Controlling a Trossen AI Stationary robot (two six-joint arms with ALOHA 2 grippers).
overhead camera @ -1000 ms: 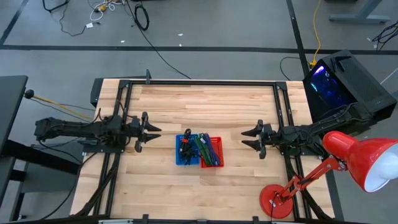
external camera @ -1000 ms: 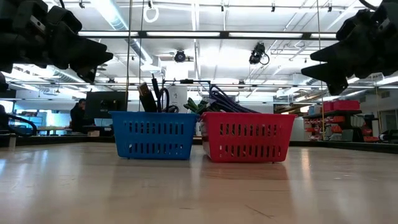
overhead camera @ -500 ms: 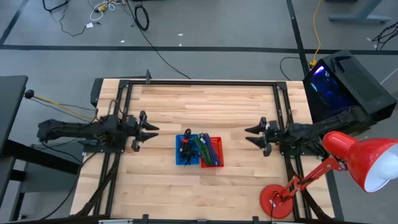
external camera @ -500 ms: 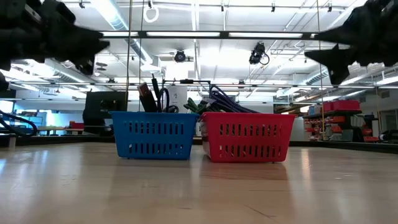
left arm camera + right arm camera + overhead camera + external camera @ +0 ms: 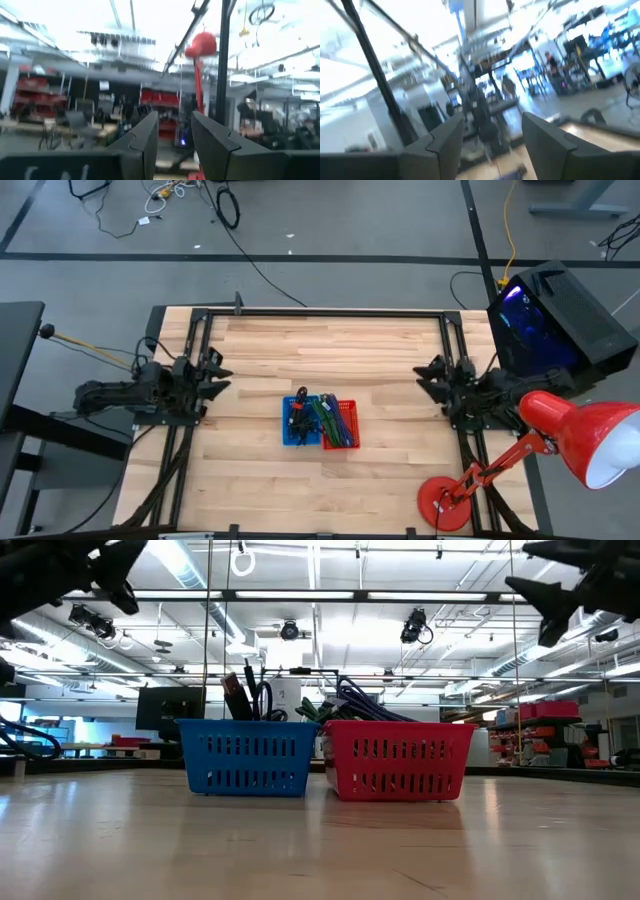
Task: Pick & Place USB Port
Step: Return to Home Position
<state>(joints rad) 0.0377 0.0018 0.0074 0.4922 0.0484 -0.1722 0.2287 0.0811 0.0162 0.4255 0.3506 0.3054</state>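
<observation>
Blue basket (image 5: 295, 423): you will find it at the middle of the wooden table (image 5: 380, 350), a small slotted crate that stands upright.
Red basket (image 5: 345, 426): same make, and it touches the blue one on the side toward the right arm.
Black USB cables (image 5: 245, 695): they stand up out of the blue basket, with plugs and loops above its rim.
Black and blue USB cable (image 5: 362, 698): it is heaped in the red basket with other coloured leads; you cannot tell the separate strands apart.
Left gripper (image 5: 218, 370): it hangs high over the table's left edge, fingers spread with a clear gap between them and nothing held.
Right gripper (image 5: 424, 373): it hangs high over the right edge, fingers likewise parted and empty.
Baskets against grippers: both baskets lie between the two grippers, well apart from each, and far below their height in the low view.
</observation>
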